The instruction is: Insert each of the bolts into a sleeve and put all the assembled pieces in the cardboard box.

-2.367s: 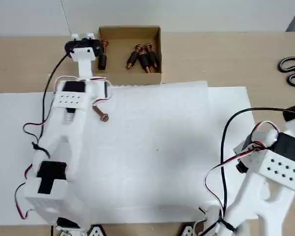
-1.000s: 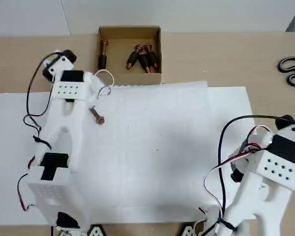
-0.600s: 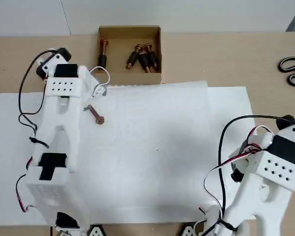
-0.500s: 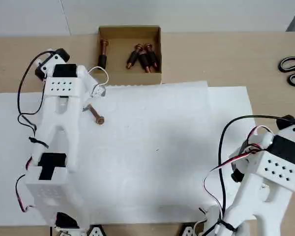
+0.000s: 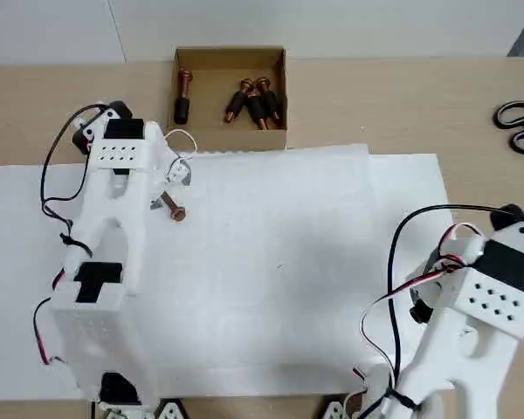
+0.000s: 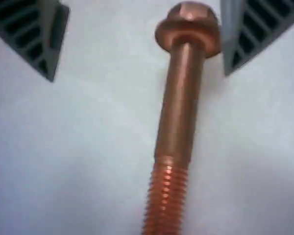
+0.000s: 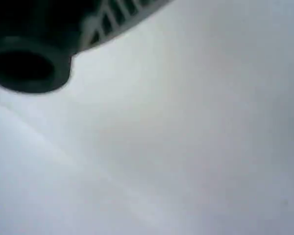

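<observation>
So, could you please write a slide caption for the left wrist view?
Open left end effector straddling the head of a copper bolt that lies on the white foam sheet.

A robotics lab bench: wooden table [image 5: 375, 96], foam sheet [image 5: 288, 262], scissors [image 5: 517, 122], wired robot arm [image 5: 113, 236].

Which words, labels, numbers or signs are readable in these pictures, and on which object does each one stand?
None: no text can be read in any view. The cardboard box, the bolt lying on the foam sheet, and the scissors show no legible word, number or sign.
</observation>
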Controlling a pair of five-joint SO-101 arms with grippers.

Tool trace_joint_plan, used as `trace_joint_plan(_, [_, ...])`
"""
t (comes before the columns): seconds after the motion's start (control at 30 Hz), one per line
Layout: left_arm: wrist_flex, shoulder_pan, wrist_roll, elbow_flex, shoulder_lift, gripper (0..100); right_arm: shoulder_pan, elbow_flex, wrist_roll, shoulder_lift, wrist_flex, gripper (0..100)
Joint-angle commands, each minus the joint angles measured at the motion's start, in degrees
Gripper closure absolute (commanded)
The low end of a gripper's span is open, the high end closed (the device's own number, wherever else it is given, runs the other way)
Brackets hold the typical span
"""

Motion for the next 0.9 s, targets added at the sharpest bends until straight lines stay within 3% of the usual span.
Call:
trace_joint_plan(0.0, [0.18, -0.18, 0.35, -0.13, 0.0, 79, 0.22, -0.26, -0.7, -1.36, 0.57, 99.5])
trace_joint_plan(0.1, [0.09, -0.18, 0.35, -0.13, 0.18, 80, 0.22, -0.26, -0.79, -1.36, 0.57, 99.5])
trace_joint_plan(0.3, [-2.02, -0.18, 0.44, -0.04, 0.26, 100, 0.22, -0.26, -0.79, -1.36, 0.57, 99.5])
trace_joint_plan(0.87, [-2.29, 0.18, 0.18, -0.48, 4.31, 99, 0.22, -0.26, -0.79, -1.36, 0.57, 99.5])
